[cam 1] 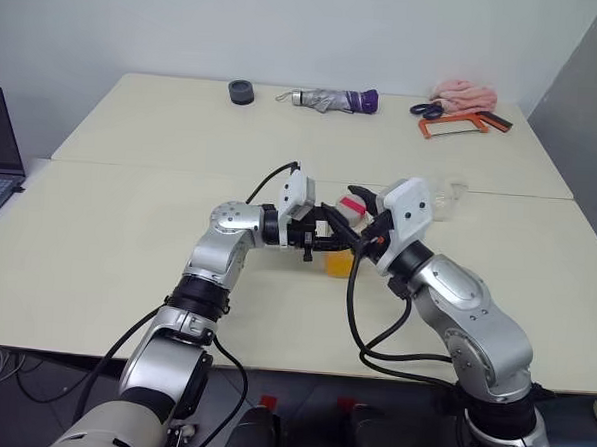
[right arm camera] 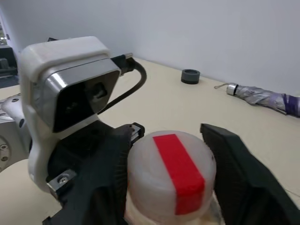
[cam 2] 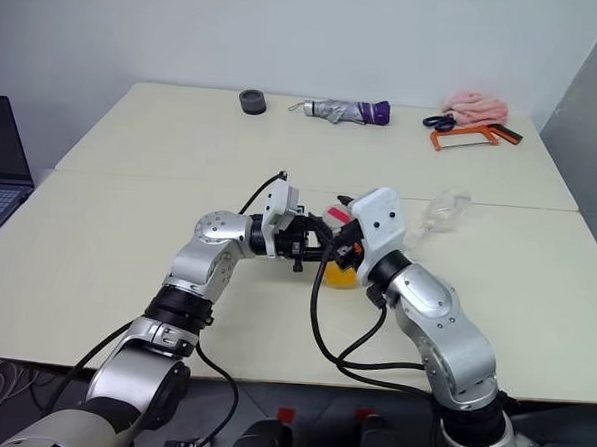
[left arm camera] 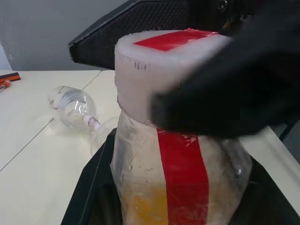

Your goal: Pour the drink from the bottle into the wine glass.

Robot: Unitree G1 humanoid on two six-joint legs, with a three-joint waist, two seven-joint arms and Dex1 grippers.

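The left gripper (cam 1: 323, 235) has its jaws tight on the bottle (left arm camera: 180, 168). The right gripper's (right arm camera: 171, 187) jaws sit apart around its cap (right arm camera: 171, 176). The wine glass (left arm camera: 75, 110) lies tipped over on the counter (cam 1: 126, 265).

My black fingers (right arm camera: 243, 173) flank the bottle's (left arm camera: 178, 178) white cap (right arm camera: 171, 176) with its red strip, the clear bottle carries a red vertical label over orange-yellow drink (left arm camera: 140, 206), and the wine glass (left arm camera: 75, 108) lies colourless on the cream table (cam 1: 127, 255).
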